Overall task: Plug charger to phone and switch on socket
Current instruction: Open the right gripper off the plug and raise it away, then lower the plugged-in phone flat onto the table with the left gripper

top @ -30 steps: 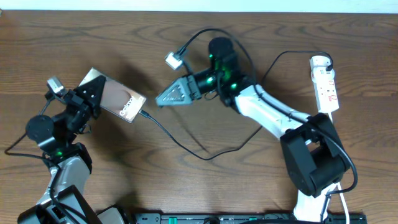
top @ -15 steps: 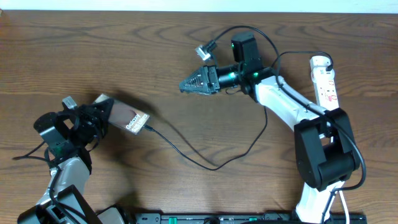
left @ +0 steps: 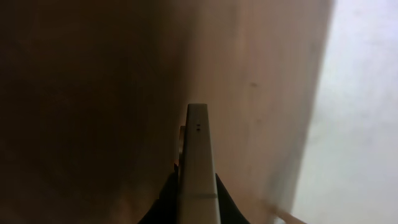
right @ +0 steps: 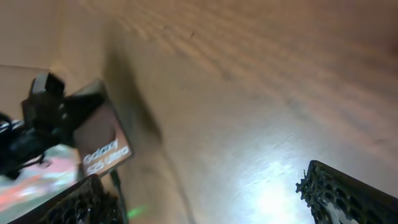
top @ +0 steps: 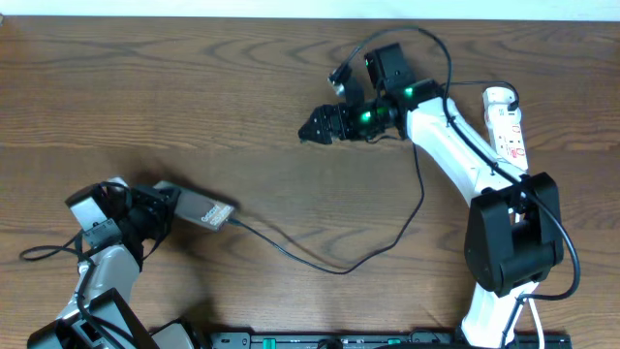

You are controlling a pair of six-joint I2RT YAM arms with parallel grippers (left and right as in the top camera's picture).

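Left gripper (top: 160, 206) clamps phone (top: 208, 212); charger cable (top: 329, 267) sprawls between; right gripper (top: 312, 129) spread, empty

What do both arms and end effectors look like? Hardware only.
Right arm: white links, black joint housings, green lights near the wrist, thin black cable looping over it. Right end effector: black, fingers with a bumpy grid texture. Left arm: black joints, pale grey link, grey box at the wrist. Left end effector: black.
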